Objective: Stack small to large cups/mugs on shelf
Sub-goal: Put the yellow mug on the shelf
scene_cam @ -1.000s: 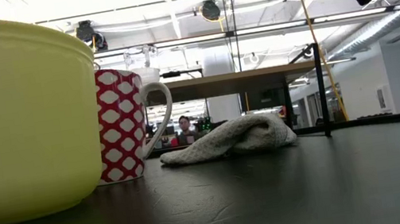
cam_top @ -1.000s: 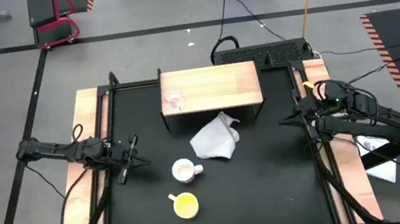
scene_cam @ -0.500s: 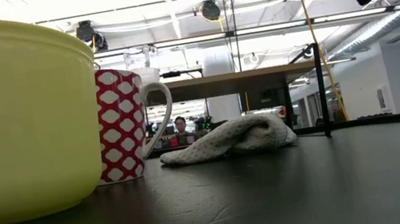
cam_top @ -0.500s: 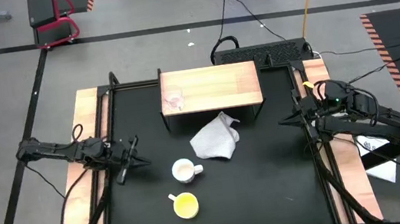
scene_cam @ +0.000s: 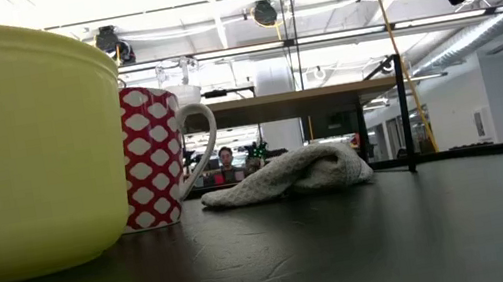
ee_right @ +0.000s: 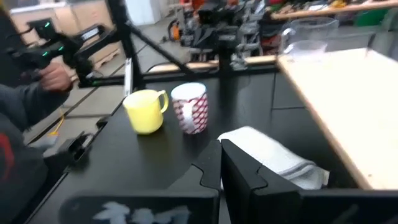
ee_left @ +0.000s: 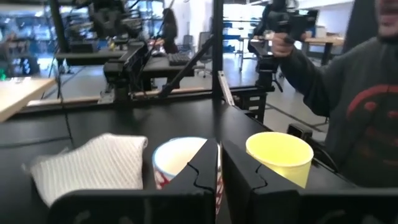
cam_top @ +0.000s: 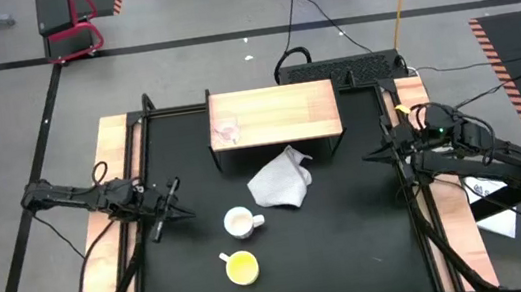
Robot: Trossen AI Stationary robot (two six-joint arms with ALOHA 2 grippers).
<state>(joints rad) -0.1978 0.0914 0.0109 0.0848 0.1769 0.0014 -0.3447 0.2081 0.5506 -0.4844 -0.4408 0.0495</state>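
We see the left claw (cam_top: 170, 206) closed and empty at centre-left. The mug (cam_top: 240, 222) sits just to its right, yellow cup (cam_top: 241, 267) below. The right claw (cam_top: 380, 155), also closed, is farther off.

left gripper (cam_top: 170, 210) fingers together, right gripper (cam_top: 380, 155) fingers together

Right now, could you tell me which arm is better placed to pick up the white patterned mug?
Probably the left. The left gripper, fingers shut, sits near the white patterned mug with bare tabletop between them. The right gripper waits at the far edge, beyond the cloth.
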